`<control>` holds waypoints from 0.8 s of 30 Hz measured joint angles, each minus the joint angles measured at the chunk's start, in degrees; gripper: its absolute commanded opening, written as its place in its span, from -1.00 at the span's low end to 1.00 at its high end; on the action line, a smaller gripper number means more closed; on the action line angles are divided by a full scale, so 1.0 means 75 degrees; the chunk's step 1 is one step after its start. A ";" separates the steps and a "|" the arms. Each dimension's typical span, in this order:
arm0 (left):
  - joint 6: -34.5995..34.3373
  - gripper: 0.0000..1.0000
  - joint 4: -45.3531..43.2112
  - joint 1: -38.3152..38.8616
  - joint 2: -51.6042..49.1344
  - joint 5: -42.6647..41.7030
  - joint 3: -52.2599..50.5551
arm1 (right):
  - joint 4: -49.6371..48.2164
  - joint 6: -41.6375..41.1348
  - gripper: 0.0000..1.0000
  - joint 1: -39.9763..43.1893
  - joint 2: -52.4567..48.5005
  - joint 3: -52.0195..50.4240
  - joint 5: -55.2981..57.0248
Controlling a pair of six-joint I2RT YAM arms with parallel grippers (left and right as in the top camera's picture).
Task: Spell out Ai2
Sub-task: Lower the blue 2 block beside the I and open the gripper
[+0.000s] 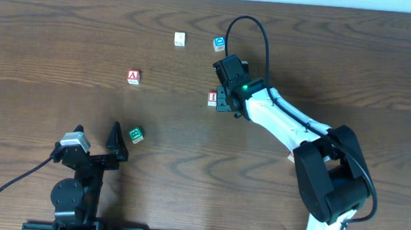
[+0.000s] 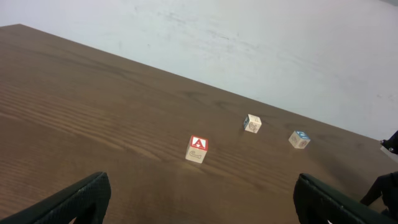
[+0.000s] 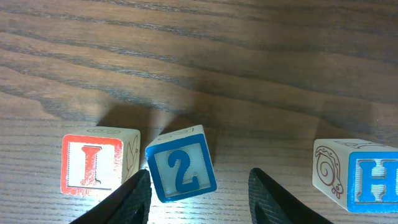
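Observation:
The red A block (image 1: 133, 76) stands alone at the left of centre; it also shows in the left wrist view (image 2: 197, 149). The red I block (image 1: 212, 97) sits just left of my right gripper (image 1: 228, 102). In the right wrist view the I block (image 3: 99, 163) touches a tilted blue 2 block (image 3: 180, 165). The 2 block rests on the table between the open fingers of my right gripper (image 3: 199, 175), close to the left finger and apart from the right one. It is hidden under the gripper in the overhead view. My left gripper (image 1: 116, 143) (image 2: 202, 211) is open and empty.
A blue H block (image 3: 357, 174) lies right of the right gripper; overhead another blue block sits at the back beside a white block (image 1: 179, 38). A green block (image 1: 136, 134) lies next to the left gripper. The table's far edge meets a pale wall.

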State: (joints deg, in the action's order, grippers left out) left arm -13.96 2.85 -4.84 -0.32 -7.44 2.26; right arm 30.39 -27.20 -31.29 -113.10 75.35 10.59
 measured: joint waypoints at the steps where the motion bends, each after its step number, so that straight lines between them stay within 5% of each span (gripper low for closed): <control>1: 0.0000 0.91 0.0000 0.0000 0.0000 -0.0003 0.0000 | 0.0000 0.0000 0.01 0.0000 0.0000 0.0003 0.0000; 12: 0.0000 0.91 -0.0003 0.0000 0.0000 -0.0003 0.0000 | 0.0137 0.0000 -0.07 0.0000 0.0003 0.0052 0.0064; 17: 0.0000 0.91 0.0000 0.0000 0.0000 0.0000 0.0000 | 0.0411 0.0026 -0.38 0.0023 0.0090 0.0364 0.0085; 20: 0.0000 0.90 -0.0003 0.0000 0.0000 -0.0003 0.0000 | 0.0498 -0.0003 -0.97 0.0149 0.0259 0.0469 0.0085; 24: 0.0000 0.91 0.0000 0.0000 0.0000 0.0000 0.0000 | 0.0691 0.0087 -0.98 0.0423 0.0321 0.0490 0.0111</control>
State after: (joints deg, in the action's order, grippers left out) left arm -13.96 2.85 -4.84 -0.32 -7.44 2.26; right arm 35.57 -26.55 -28.12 -110.69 79.02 11.42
